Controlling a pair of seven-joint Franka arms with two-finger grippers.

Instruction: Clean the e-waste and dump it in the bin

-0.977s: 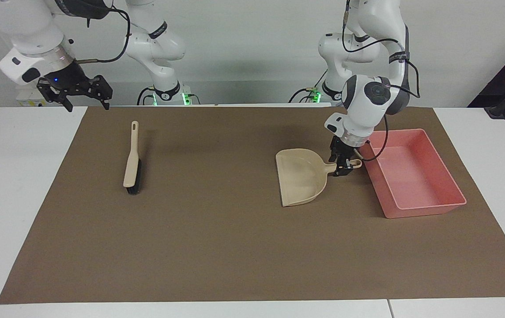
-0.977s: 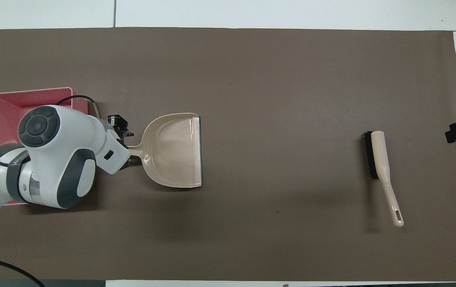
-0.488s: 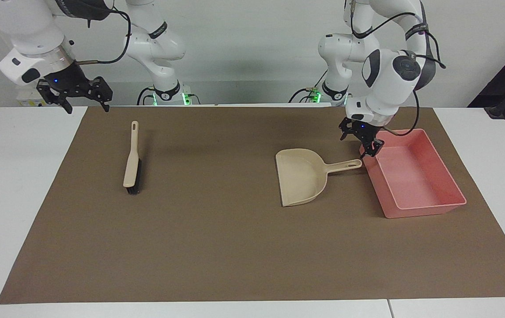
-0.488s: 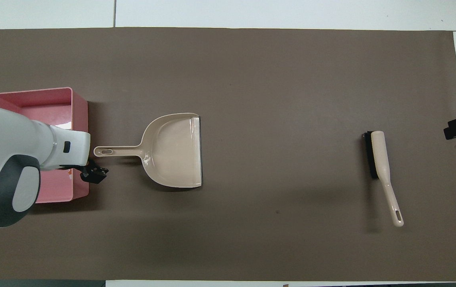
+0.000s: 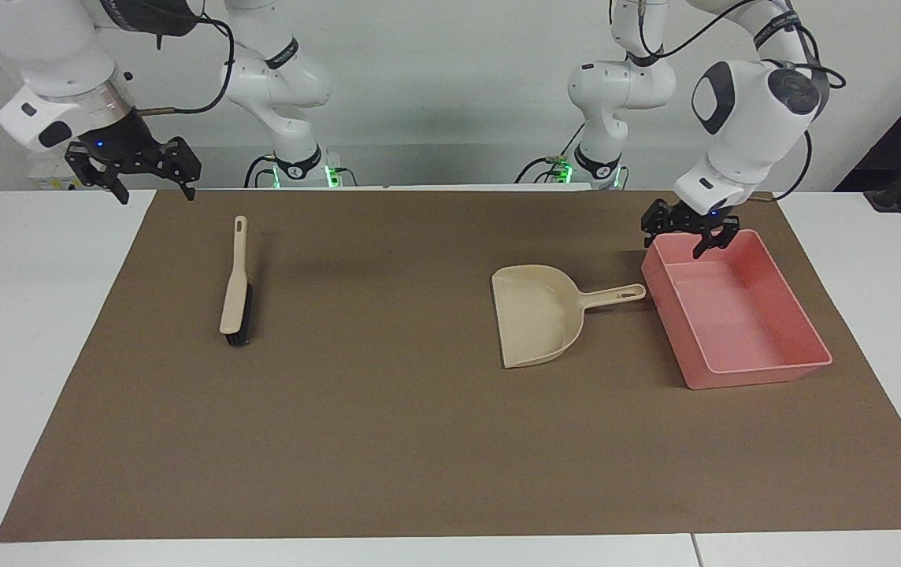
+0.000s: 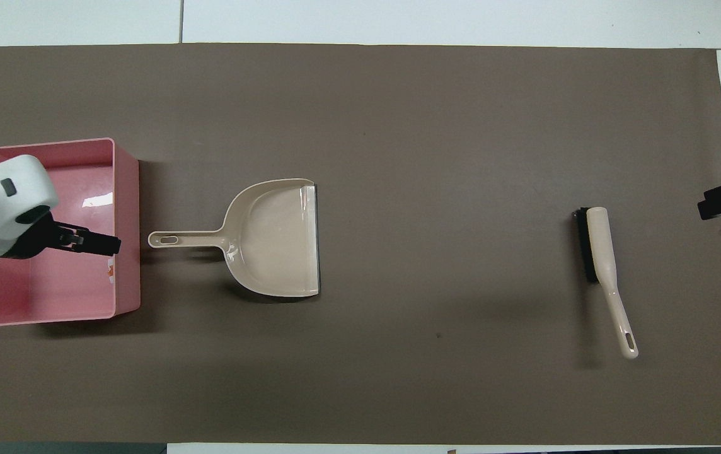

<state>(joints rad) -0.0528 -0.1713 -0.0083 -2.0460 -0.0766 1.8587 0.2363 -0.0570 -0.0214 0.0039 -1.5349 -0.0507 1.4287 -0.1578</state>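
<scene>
One pink bin [image 5: 738,370] sits under the left end effector [image 5: 690,234], and one small white-and-orange part [image 6: 110,270] shows inside it, just below that end effector in the overhead view. One beige dustpan [image 5: 533,323] lies beside the bin, just clear of the left end effector. One brush [image 5: 235,287] lies near the right end effector [image 5: 135,169]. One brown mat [image 5: 387,441] covers the worktop [image 5: 17,315]. Two end effectors are in view.
</scene>
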